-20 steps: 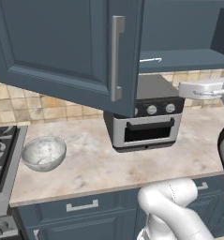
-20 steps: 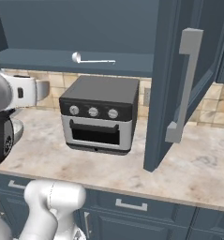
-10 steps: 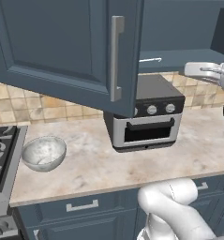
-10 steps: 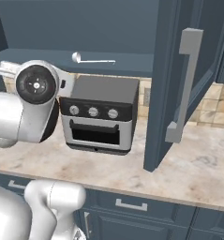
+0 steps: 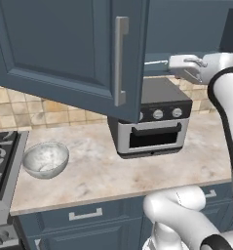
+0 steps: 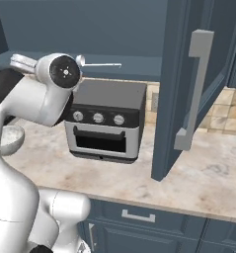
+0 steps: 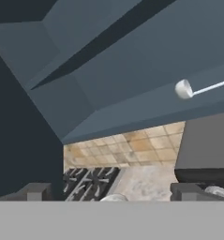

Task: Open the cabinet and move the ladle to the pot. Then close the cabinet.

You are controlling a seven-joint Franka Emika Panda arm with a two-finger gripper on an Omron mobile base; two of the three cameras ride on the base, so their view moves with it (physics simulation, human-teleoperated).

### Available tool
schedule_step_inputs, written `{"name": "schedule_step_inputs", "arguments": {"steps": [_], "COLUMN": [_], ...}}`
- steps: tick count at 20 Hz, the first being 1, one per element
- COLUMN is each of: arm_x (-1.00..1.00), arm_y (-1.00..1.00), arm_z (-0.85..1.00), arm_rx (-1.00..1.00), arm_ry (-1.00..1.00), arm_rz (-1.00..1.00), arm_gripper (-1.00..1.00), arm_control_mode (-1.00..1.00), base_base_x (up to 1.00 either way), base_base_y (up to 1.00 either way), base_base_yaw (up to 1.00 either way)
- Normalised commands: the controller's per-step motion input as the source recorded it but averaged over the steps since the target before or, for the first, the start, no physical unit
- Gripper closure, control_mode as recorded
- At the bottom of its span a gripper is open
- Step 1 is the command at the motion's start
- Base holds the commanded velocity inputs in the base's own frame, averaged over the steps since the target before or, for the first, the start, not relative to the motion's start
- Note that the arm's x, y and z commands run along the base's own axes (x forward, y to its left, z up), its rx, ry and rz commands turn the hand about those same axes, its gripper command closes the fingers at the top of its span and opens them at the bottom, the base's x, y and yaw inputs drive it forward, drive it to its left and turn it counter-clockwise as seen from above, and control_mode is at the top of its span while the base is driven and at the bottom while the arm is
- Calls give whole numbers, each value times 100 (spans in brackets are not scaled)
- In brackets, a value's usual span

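Observation:
The cabinet (image 5: pixel 59 49) is open, its door (image 6: pixel 178 74) swung out toward me with the long silver handle (image 6: pixel 196 89) facing forward. On the shelf inside lies the silver ladle (image 6: pixel 97 64); its handle (image 5: pixel 154 62) pokes out from behind the door. My gripper (image 5: pixel 174 63) hovers at shelf height in front of the opening, just right of the ladle's handle end and apart from it. In the hand view the gripper (image 7: pixel 111 192) is open and empty, and the ladle's bowl (image 7: pixel 183 89) sits at the upper right. The pot is on the counter beside the stove.
A toaster oven (image 5: pixel 152 127) stands on the marble counter (image 5: pixel 88 180) under the cabinet. The pot (image 5: pixel 45 158) sits to its left, beside the stove (image 5: pixel 1 156). Blue drawers (image 6: pixel 139 217) run below the counter. My white arm (image 6: pixel 45 99) crosses the left of the right base view.
My hand has risen and moved left, from beside the toaster oven up to shelf level near the ladle's handle. The jaws stayed open, and the door and ladle have not moved.

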Motion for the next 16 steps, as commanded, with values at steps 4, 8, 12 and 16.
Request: {"name": "schedule_step_inputs", "arguments": {"steps": [4,8,12,16], "arm_x": [50,47,22,6], "arm_y": [45,50,54,52], "arm_z": [-9,-10,-1,0], "arm_rx": [7,6,5,4], "arm_ry": [5,4,1,0], "arm_rz": [11,11,12,13], "arm_gripper": [-100,-100,-100,-100], "arm_control_mode": [-100,-100,-100,-100], "base_base_x": [0,0,0,0], "base_base_y": [0,0,0,0], "base_base_yaw": [0,0,0,0]}}
